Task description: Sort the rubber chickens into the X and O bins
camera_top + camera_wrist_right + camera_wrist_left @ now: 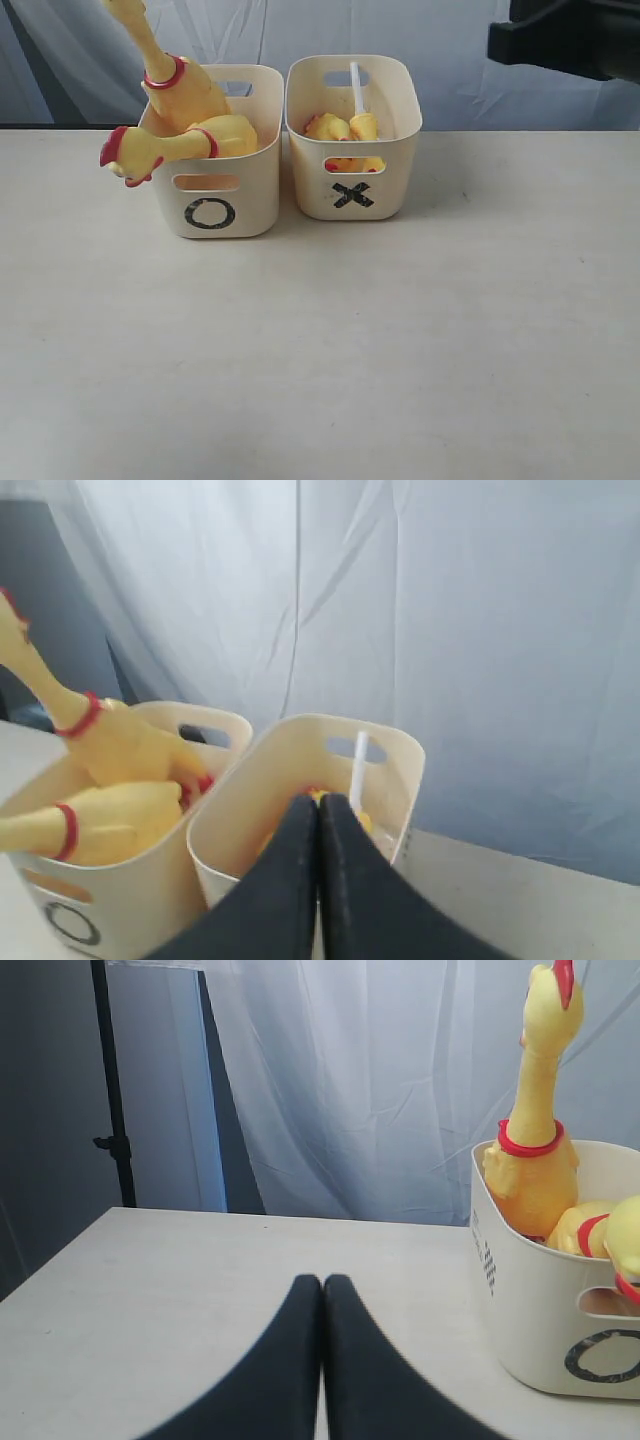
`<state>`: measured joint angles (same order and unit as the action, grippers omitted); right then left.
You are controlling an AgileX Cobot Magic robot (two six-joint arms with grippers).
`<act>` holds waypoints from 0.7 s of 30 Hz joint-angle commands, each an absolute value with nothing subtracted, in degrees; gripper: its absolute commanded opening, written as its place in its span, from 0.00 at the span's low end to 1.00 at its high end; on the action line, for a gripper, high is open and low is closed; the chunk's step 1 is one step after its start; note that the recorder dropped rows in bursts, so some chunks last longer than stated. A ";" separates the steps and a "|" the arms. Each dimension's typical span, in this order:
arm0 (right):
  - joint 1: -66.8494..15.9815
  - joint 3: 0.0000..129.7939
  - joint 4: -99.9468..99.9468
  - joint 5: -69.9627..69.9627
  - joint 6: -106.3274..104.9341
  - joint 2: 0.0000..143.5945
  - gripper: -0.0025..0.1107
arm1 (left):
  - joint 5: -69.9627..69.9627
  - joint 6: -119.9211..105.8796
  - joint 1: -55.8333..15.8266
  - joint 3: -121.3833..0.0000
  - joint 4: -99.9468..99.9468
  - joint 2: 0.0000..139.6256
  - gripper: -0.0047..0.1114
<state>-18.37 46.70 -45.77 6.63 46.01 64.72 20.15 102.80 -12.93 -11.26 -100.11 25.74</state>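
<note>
Exterior: two rubber chickens (195, 100) in the O bin (250, 180), one's head cropped; those in the X bin (385, 190) mostly hidden by its wall; hands unseen. Left wrist: left hand (322, 1282) pressed closed, holding nothing, over the worktop (180, 1270) beside the O bin. Right wrist: right hand (318, 802) closed, holding nothing, before the X bin.

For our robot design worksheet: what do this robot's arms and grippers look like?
The left gripper and right gripper each have two smooth black fingers tapering to rounded tips. No markings or cables show. The exterior view catches only a black, blocky arm part.
</note>
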 commanded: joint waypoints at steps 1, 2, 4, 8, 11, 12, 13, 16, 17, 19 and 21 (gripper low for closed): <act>-16.67 40.28 -39.90 12.80 46.26 55.56 0.01 | 20.74 102.84 -13.22 -11.12 -99.95 25.42 0.04; -16.67 39.16 -39.10 13.64 46.26 53.93 0.01 | 20.74 102.84 -13.22 -11.12 -99.95 25.42 0.04; -16.67 36.72 -36.66 14.08 46.26 49.92 0.01 | 20.74 102.84 -13.22 -11.12 -99.95 25.42 0.04; -16.67 32.59 -33.45 14.33 46.06 42.96 0.01 | 20.74 102.84 -13.22 -11.12 -99.95 25.42 0.04; -16.67 29.21 -32.88 14.33 46.06 36.44 0.01 | 20.74 102.84 -13.22 -11.12 -99.95 25.42 0.04; -16.67 28.11 -32.88 14.33 46.06 34.34 0.01 | 20.74 102.84 -13.22 -11.12 -99.95 25.42 0.04; -16.67 27.04 -32.88 14.33 46.06 32.24 0.01 | 20.74 102.84 -13.22 -11.12 -99.95 25.42 0.04; -16.67 24.35 -32.88 14.03 46.06 26.58 0.01 | 20.74 102.84 -13.22 -11.12 -99.95 25.42 0.04; -16.67 23.68 -32.66 13.31 46.06 24.57 0.01 | 20.74 102.84 -13.22 -11.12 -99.95 25.42 0.04; -16.67 22.76 -31.05 12.10 46.06 21.04 0.01 | 20.74 102.84 -13.22 -11.12 -99.95 25.31 0.04; -16.67 22.16 -28.64 10.56 46.06 17.15 0.01 | 20.74 102.84 -13.10 -11.12 -99.95 24.96 0.04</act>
<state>-16.94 23.12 -31.22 12.37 46.22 21.67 20.15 102.80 -12.93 -11.26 -100.11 25.74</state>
